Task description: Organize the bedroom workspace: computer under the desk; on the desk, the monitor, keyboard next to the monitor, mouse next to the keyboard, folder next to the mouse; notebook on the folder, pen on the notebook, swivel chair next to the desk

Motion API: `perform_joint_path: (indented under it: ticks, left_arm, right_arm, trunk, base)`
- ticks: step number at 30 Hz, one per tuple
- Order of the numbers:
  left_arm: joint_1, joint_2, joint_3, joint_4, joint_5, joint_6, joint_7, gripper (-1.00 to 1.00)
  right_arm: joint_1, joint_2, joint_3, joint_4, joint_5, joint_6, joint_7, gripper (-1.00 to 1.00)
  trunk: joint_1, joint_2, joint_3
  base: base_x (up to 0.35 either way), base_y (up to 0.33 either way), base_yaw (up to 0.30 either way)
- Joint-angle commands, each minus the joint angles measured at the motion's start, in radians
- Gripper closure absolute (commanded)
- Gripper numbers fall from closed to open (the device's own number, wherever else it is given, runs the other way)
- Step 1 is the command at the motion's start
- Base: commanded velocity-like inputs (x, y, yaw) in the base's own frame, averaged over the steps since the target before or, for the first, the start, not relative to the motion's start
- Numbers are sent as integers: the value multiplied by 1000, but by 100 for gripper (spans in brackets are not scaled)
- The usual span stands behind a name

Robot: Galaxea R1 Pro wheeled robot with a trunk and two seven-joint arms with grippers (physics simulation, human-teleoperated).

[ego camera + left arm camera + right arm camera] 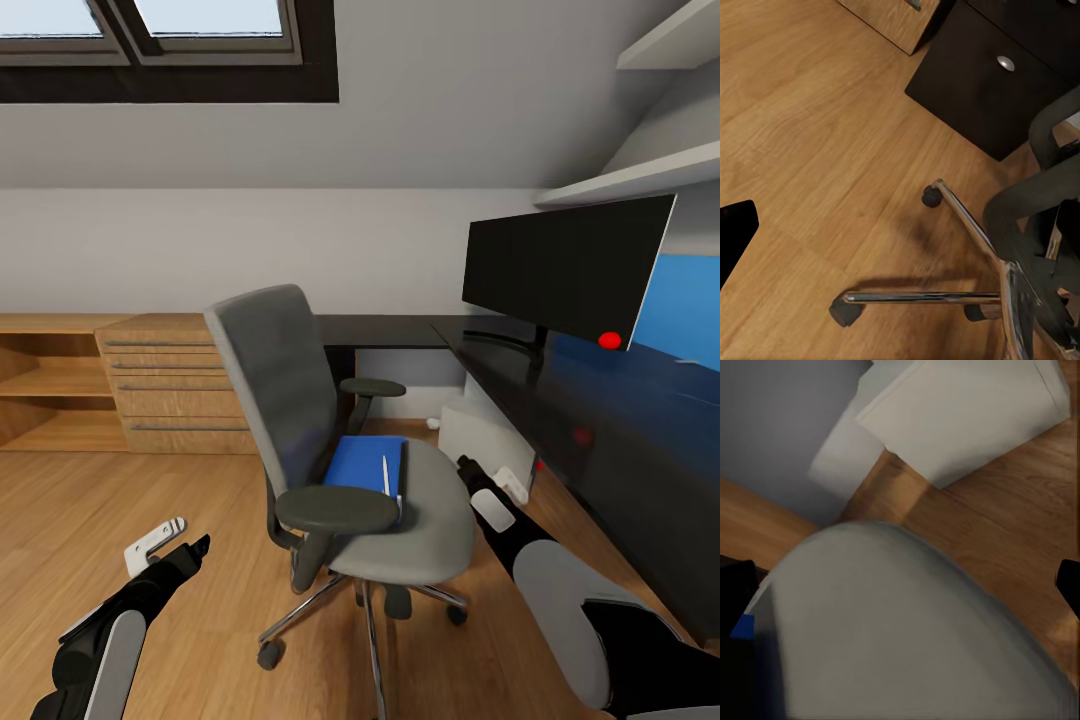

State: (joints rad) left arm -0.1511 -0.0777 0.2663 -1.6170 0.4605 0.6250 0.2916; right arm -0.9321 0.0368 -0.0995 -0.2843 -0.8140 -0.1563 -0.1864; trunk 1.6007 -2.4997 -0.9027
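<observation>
Swivel chair (pixel 340 440) stood on wood floor (pixel 130 520), just left of desk (pixel 600 420). Folder (pixel 362 465) lay on seat w/ pen (pixel 385 475) on top. Monitor (pixel 565 265) on desk; computer (pixel 475 435) beneath. Left gripper (pixel 185 545) low beside chair, right gripper (pixel 470 470) near seat edge; jaw gap of both: couldn't tell.

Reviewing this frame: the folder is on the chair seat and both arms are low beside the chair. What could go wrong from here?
The pen lies loose on the folder; lifting the folder tilted could roll it off. The swivel chair stands on wheels, so a nudge from the right end effector near the seat edge may roll it away. The armrest blocks a reach from the left end effector.
</observation>
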Motion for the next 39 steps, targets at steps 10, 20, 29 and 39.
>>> perform_joint_path:
  ticks: [10, 20, 29, 39]
  left_arm:
    - [-1, -1, 2, -1, 10, 4, 8, -100]
    - [-1, -1, 2, -1, 10, 4, 8, -100]
    - [-1, 0, 2, -1, 10, 3, 9, -100]
    - [-1, 1, 2, -1, 10, 3, 9, -100]
  right_arm:
    - [-1, 0, -5, 33, -9, 6, -2, -100]
    - [-1, 0, -5, 35, -11, 34, -5, -100]
    - [-1, 3, -3, 33, -12, 30, -5, -100]
    - [-1, 4, -3, 33, -14, 29, -2, -100]
  trunk:
    - [0, 0, -1]
    - [0, 0, -1]
    - [0, 0, -1]
    - [0, 0, 1]
  base:
    - [0, 0, 0]
    - [0, 0, 0]
    - [0, 0, 0]
    - [0, 0, 37]
